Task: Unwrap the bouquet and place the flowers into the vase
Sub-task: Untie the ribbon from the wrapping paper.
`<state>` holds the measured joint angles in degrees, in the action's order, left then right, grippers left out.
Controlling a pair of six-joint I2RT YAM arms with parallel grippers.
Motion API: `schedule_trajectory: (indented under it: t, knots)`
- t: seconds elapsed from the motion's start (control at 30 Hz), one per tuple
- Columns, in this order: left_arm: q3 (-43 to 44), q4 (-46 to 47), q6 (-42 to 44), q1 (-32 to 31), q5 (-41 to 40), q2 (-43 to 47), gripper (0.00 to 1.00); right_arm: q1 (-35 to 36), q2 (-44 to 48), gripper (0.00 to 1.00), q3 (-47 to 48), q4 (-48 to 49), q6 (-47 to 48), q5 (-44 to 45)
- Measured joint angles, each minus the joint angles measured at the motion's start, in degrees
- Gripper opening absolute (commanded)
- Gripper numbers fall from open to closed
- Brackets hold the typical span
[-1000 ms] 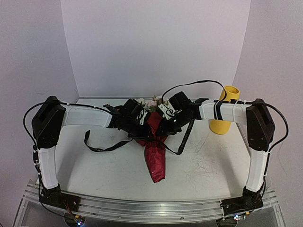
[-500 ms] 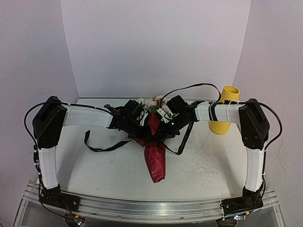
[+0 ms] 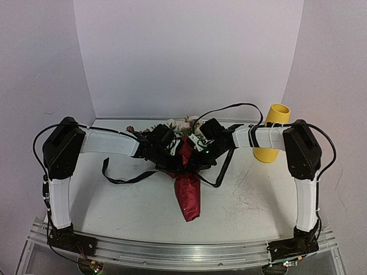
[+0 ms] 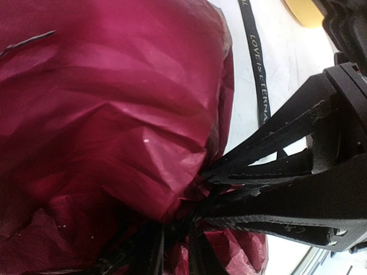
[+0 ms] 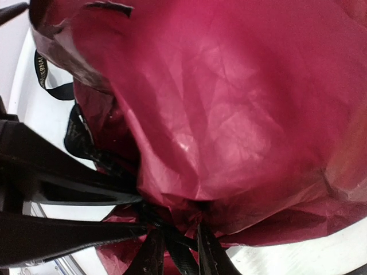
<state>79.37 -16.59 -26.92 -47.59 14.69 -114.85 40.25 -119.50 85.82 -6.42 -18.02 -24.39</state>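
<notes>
High rear overview; both wrist views tight on the bouquet (image 4: 109, 120)

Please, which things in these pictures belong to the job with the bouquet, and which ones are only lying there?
Belong to the job:
- bouquet in dark red wrap
- flowers at its far end
- yellow vase
- black ribbon trailing over the table

Only there:
- white table
- black cable arching over the right arm

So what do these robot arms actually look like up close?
The left arm and right arm match: white tubular segments and bulky black joint housings. Black cables loop alongside. The left hand and right hand are black, each with two slim ridged fingers.
</notes>
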Motion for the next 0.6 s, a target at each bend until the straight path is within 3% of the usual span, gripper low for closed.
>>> schedule_trajectory:
  t: [0.13, 0.3, 0.47, 0.6]
  knots:
    - [0.0, -0.3, -0.1, -0.1, -1.8, 0.0, 0.00, 0.0, -0.9, 0.24, 0.5, 0.0, 0.0, -0.1]
    - [0.0, -0.8, -0.2, -0.2, -3.4, 0.0, 0.00, 0.0, -2.5, 0.23, 1.6, 0.1, 0.0, -0.3]
    - [0.0, -1.0, -0.3, -0.3, -4.4, 0.0, 0.00, 0.0, -2.6, 0.04, 1.6, 0.3, 0.1, -0.7]
    - [0.0, -1.0, -0.3, -0.5, -4.9, 0.1, 0.00, 0.0, -2.5, 0.00, 1.2, 0.6, 0.0, -0.9]
